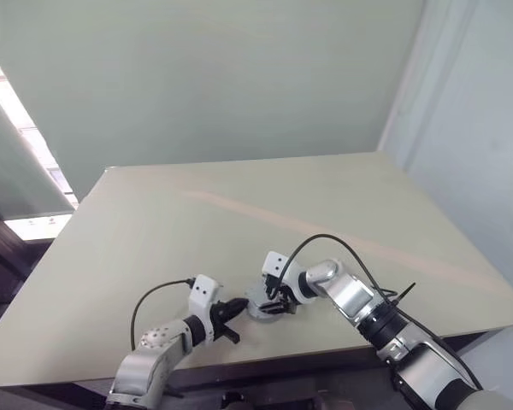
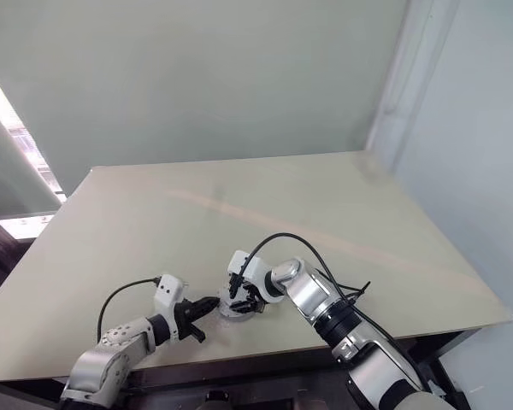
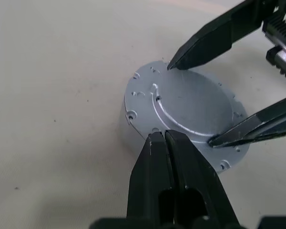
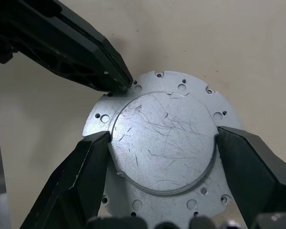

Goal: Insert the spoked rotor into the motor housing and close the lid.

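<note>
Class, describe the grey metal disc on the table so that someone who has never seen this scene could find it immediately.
Start at the near edge of the pale beige table, where the two robot arms meet. Between the left hand and the right hand lies a flat round grey metal disc with a scratched raised centre and small holes round its rim. It is the lone metal thing on the tabletop.

One table (image 1: 239,222). One round grey lid (image 4: 164,143) on it. Two grippers: left (image 1: 236,307) and right (image 1: 274,301).
</note>
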Controlling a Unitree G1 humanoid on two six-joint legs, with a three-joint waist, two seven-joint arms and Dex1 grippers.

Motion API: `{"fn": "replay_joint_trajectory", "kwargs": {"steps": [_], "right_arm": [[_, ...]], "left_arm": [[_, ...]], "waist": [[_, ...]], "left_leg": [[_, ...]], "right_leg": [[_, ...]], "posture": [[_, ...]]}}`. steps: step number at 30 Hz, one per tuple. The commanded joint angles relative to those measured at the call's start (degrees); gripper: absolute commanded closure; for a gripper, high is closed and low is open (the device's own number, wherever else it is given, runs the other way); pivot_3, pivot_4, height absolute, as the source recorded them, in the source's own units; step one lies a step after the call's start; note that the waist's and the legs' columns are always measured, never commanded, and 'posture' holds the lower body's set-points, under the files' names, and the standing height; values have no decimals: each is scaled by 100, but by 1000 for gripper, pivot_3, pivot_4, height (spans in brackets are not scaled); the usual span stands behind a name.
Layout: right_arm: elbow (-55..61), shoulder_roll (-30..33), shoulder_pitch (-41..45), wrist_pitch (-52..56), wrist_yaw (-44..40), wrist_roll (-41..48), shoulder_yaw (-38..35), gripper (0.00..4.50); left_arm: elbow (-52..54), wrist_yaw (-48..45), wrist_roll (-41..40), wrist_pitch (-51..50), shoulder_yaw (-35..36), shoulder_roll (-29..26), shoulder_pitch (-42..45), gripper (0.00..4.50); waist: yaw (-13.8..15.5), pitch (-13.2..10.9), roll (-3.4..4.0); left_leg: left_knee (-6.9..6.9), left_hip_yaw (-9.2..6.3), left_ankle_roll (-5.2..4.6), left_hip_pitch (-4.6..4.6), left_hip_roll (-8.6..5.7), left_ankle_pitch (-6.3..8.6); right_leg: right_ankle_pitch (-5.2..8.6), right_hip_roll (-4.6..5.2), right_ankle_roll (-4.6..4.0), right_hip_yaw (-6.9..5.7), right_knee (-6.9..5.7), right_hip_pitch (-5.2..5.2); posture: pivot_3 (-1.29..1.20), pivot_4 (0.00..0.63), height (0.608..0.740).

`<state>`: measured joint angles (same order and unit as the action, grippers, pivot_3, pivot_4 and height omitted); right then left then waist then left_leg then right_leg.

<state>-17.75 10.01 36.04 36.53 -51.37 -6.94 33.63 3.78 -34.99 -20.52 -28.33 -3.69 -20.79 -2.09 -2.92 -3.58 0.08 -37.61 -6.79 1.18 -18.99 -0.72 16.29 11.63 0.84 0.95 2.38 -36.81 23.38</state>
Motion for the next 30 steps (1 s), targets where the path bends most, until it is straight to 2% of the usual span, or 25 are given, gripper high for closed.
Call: {"fn": "replay_joint_trajectory", "kwargs": {"steps": [1,8,11,12,22,27,30], "right_arm": [[-36,159,-66,161,102,-175,74,1186],[-9,189,-63,159,92,-166,84,1186],[-38,206,-29,172,59,-155,89,139],[-55,185,-31,195,84,-119,42,39],[7,22,85,722,0,465,-608,39],[118,-21,223,1210,-31,956,-1144,39],[93,-162,304,1733,63,1425,-1731,39]], "left_arm": [[-134,-34,196,87,-133,-32,120,4500],[-291,-137,316,102,-282,-7,291,4500],[-335,-159,348,114,-320,-10,320,4500],[-346,-168,358,114,-331,-13,328,4500],[-421,-197,475,159,-400,9,344,4500],[-457,-208,524,170,-426,36,375,4500],[-492,-219,550,189,-443,48,409,4500]], "waist": [[0,2,3],[7,8,13],[8,14,18],[6,15,20],[8,19,24],[7,18,25],[8,17,26]], "left_leg": [[0,0,0,0,0,0],[-1,-1,0,0,-6,0],[-2,-5,0,0,-12,0],[-3,-4,-1,1,-13,0],[-5,-8,-1,2,-16,-1],[-6,-9,-1,-2,-17,-1],[-5,-11,-1,-5,-17,-1]], "right_leg": [[0,0,0,0,0,0],[0,4,1,1,1,-3],[1,9,2,1,1,-6],[1,10,2,1,1,-6],[1,10,2,1,1,-9],[1,11,3,1,1,-7],[1,11,3,0,1,-4]], "posture": [[0,0,740],[0,0,740],[0,0,740],[0,0,740],[0,0,740],[0,0,740],[0,0,740]]}}
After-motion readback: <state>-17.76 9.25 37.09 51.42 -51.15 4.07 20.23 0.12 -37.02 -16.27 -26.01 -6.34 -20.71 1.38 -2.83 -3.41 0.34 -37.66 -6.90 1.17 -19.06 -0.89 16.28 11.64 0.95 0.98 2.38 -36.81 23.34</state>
